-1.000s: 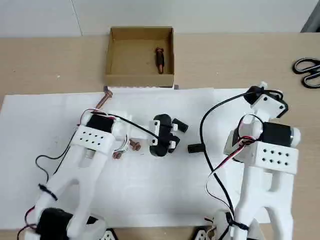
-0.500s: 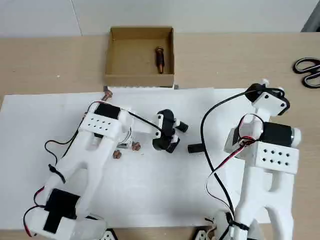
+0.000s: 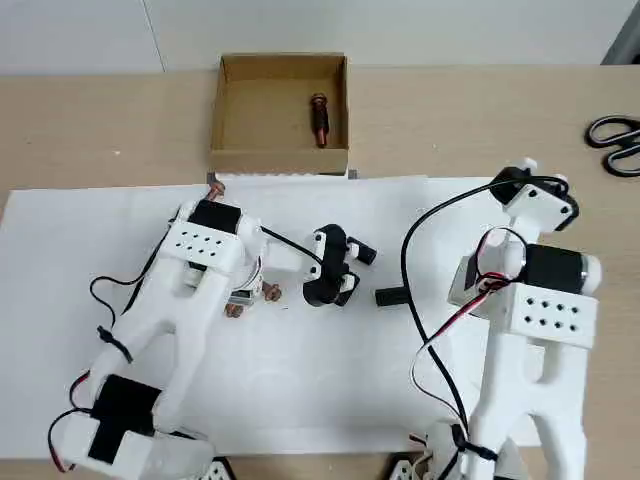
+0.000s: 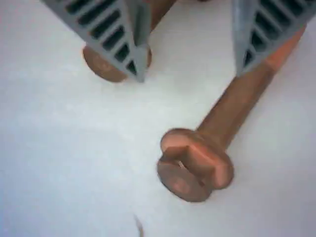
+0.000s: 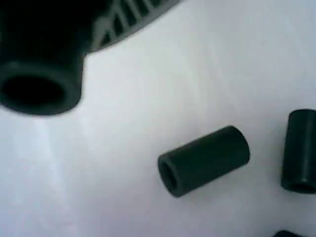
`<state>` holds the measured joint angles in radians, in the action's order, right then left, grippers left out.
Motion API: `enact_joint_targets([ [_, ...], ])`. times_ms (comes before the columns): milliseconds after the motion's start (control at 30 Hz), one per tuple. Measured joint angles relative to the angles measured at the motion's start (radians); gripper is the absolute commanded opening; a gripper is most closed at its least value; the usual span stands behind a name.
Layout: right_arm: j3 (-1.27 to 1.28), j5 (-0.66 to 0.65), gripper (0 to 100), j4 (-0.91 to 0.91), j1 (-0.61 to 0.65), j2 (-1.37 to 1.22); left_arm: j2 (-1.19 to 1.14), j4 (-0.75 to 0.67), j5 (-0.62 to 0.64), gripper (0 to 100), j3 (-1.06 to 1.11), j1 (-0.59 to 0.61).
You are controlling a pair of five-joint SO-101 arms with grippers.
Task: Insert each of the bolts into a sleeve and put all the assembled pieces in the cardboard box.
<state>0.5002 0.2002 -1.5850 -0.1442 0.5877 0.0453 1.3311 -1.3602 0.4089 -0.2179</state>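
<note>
One assembled piece (image 3: 319, 118) lies in the cardboard box (image 3: 228, 110), and you seem to be fetching the next bolt (image 4: 197, 165) on the paper (image 3: 330, 380): left fingers (image 4: 123, 34) open and empty over it, right fingers (image 5: 133, 17) gripping a sleeve (image 5: 39, 84), so centre on its shank and close.

White arms (image 3: 185, 320), black motors (image 3: 555, 268), looping black cables (image 3: 404, 262)
</note>
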Motion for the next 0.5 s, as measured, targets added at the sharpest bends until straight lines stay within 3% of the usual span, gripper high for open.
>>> enact_joint_targets([
  [300,0.0,0.0,0.4,0.0,0.0,0.0,-0.118,-0.06,0.0,11,-0.005,-0.002],
  [500,0.0,0.0,0.4,0.011,0.0,0.0,-0.18,-0.077,0.0,5,-0.034,-0.005],
])
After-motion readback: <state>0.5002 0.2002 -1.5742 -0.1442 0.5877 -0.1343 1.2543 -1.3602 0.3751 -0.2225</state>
